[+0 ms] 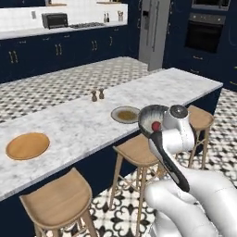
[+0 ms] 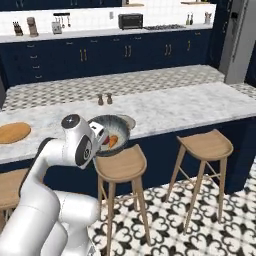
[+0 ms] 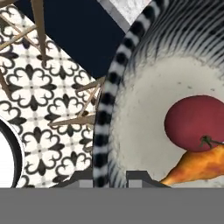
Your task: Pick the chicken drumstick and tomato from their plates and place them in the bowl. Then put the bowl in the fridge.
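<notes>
Speckled dark-grey stoneware, the bowl (image 3: 131, 87) is lifted clear of the counter (image 1: 69, 125), with the gripper (image 3: 114, 177) clenched on its rim at six o'clock in the hand view. Inside lie the tomato (image 3: 194, 122) and, at five o'clock from it, the chicken drumstick (image 3: 197, 166), touching. Both plates (image 1: 28, 146) sit bare behind. Loading looks finished; carrying to the fridge (image 1: 155, 32), far off at twelve o'clock, seems next, calling for a level bowl. The drumstick's far end is cut off.

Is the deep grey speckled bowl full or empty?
Not empty: the deep grey speckled bowl holds the small round red tomato and golden-brown chicken drumstick.
</notes>
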You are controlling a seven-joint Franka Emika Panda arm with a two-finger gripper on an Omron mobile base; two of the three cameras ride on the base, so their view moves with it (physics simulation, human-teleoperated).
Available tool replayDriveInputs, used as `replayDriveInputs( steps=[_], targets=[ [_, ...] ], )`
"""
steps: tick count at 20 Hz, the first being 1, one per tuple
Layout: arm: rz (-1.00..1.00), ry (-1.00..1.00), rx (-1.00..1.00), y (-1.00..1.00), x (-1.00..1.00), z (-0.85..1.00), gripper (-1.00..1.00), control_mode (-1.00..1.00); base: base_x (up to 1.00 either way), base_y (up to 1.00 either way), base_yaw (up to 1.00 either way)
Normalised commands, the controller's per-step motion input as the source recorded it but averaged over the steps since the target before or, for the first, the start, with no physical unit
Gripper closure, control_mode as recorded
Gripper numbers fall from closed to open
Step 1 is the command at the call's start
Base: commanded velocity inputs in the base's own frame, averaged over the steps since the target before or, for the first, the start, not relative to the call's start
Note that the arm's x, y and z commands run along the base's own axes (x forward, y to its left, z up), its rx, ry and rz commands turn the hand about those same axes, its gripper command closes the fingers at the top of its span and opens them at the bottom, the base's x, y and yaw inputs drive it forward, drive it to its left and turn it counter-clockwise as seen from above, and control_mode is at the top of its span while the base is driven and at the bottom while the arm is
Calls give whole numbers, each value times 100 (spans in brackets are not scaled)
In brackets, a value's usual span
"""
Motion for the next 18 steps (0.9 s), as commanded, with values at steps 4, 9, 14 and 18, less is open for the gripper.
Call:
replayDriveInputs(
  steps=[4,9,14,18],
  targets=[
    [0,0,0,0,0,0,100,100,10,-30,-68],
    [0,0,0,0,0,0,100,100,23,-77,-56],
    [0,0,0,0,0,0,100,100,60,-100,-42],
    [0,0,0,0,0,0,100,100,100,-100,-17]
  ],
)
